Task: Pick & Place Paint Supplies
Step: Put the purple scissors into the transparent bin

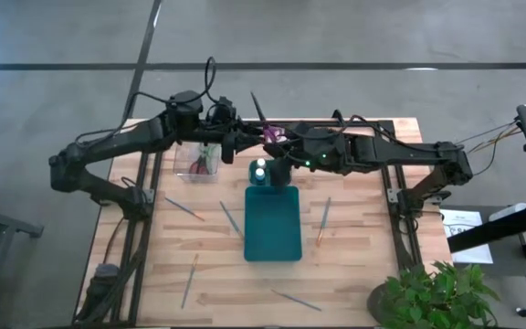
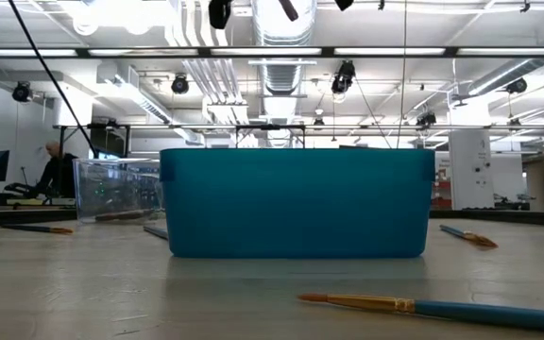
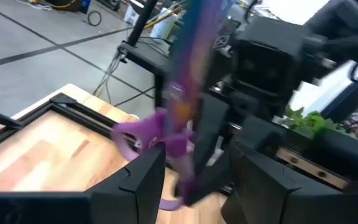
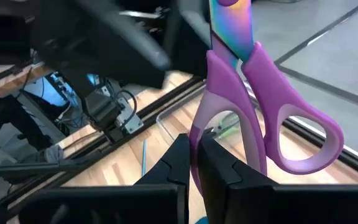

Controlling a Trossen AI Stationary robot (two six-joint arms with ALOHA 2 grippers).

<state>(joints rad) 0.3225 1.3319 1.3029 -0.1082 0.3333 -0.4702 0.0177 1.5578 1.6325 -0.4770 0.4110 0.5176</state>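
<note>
The purple-handled scissors (image 1: 270, 133) are lifted above the table's far middle, with the blades (image 1: 257, 105) pointing toward the far edge. My right gripper (image 1: 278, 151) (image 4: 194, 142) is shut on the scissors (image 4: 253, 93). My left gripper (image 1: 238, 139) (image 3: 194, 165) faces it from the left and is open, a finger on each side of the scissors (image 3: 179, 134); I cannot tell whether they touch. Several thin brushes (image 1: 322, 221) lie flat on the table. Two small white-topped items stand just beyond the teal tray's far end. My right gripper pinches the scissors by one purple handle loop (image 4: 205, 118), on its outer wall, between its two fingers (image 4: 178, 160). The scissors are lifted clear of the table. The handles are at the fingers, and the iridescent blades (image 4: 232, 22) stick out beyond them.
The teal tray (image 1: 273, 224) (image 2: 296, 203) stands at the table's middle. A clear plastic box (image 1: 199, 160) (image 2: 116, 189) with red and green items sits at the far left, under my left arm. Brushes (image 2: 423, 305) lie on both sides of the tray. A plant (image 1: 436, 292) stands off the near right corner.
</note>
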